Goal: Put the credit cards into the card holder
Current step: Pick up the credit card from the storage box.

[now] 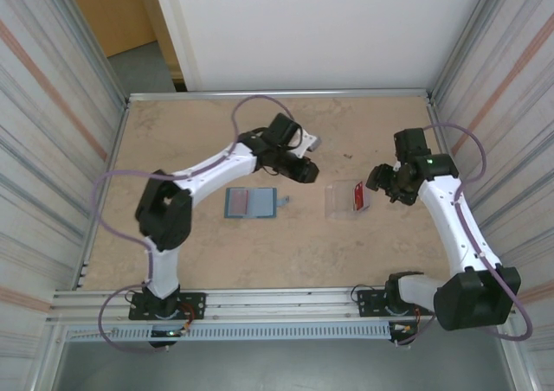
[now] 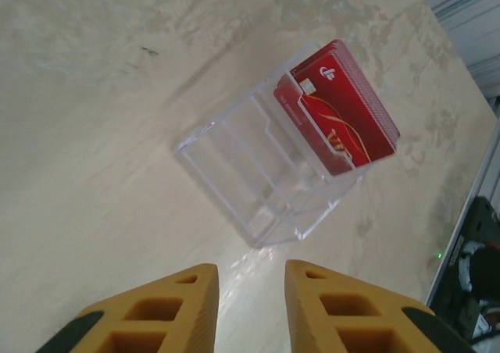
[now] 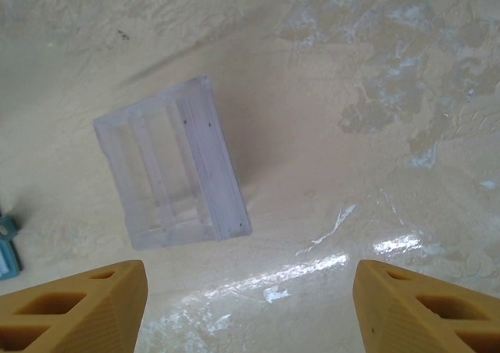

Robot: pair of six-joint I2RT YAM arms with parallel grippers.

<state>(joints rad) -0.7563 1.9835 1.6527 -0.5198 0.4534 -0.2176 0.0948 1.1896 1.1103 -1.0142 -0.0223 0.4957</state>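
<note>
Now the left pincer point(image 2: 250, 281) stands slightly apart, empty — red cards point(image 2: 337, 111) sit in the clear case point(image 2: 234, 159) just ahead. The right pincer point(image 3: 250, 281) gapes wide, same case ahead — blue wallet point(image 1: 260, 202) lies open to its left.

White arms point(image 1: 216, 162), black joints point(image 1: 164, 211), lilac cables point(image 1: 258, 98), ochre hollow-celled end effector fingers point(image 3: 78, 306).
</note>
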